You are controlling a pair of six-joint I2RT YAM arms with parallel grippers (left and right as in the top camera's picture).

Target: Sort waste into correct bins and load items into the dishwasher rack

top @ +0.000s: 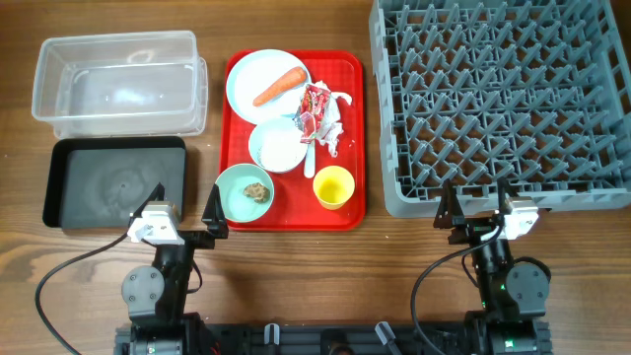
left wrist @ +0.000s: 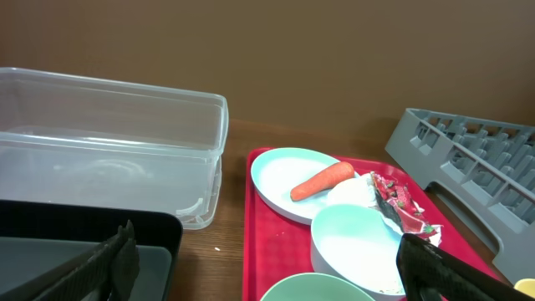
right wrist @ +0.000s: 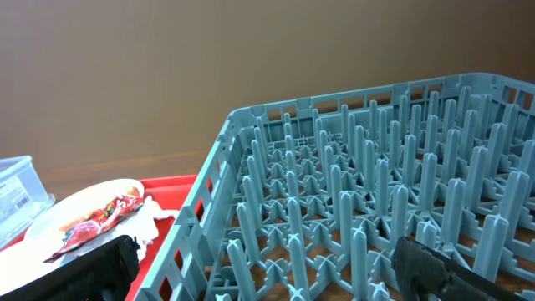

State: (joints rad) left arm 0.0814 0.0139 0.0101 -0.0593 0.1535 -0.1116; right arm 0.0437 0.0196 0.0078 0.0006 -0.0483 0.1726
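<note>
On the red tray (top: 347, 118) sit a pale blue plate (top: 246, 77) with an orange carrot (top: 279, 86), a crumpled wrapper (top: 320, 108), a bowl (top: 256, 138) holding white rice, a bowl (top: 228, 183) holding a brown lump (top: 257, 191), a yellow cup (top: 332, 186) and a white spoon (top: 310, 155). The clear tub (top: 118, 79) and black tray (top: 113, 182) lie to the left, the grey rack (top: 503, 99) to the right. My left gripper (top: 184, 212) is open and empty between black tray and red tray. My right gripper (top: 476, 205) is open and empty at the rack's front edge.
The left wrist view shows the tub (left wrist: 109, 142), black tray (left wrist: 84, 242), carrot (left wrist: 322, 181) and wrapper (left wrist: 401, 205) ahead of the gripper (left wrist: 267, 251). The right wrist view looks over the rack's pegs (right wrist: 376, 192). Bare wooden table runs along the front.
</note>
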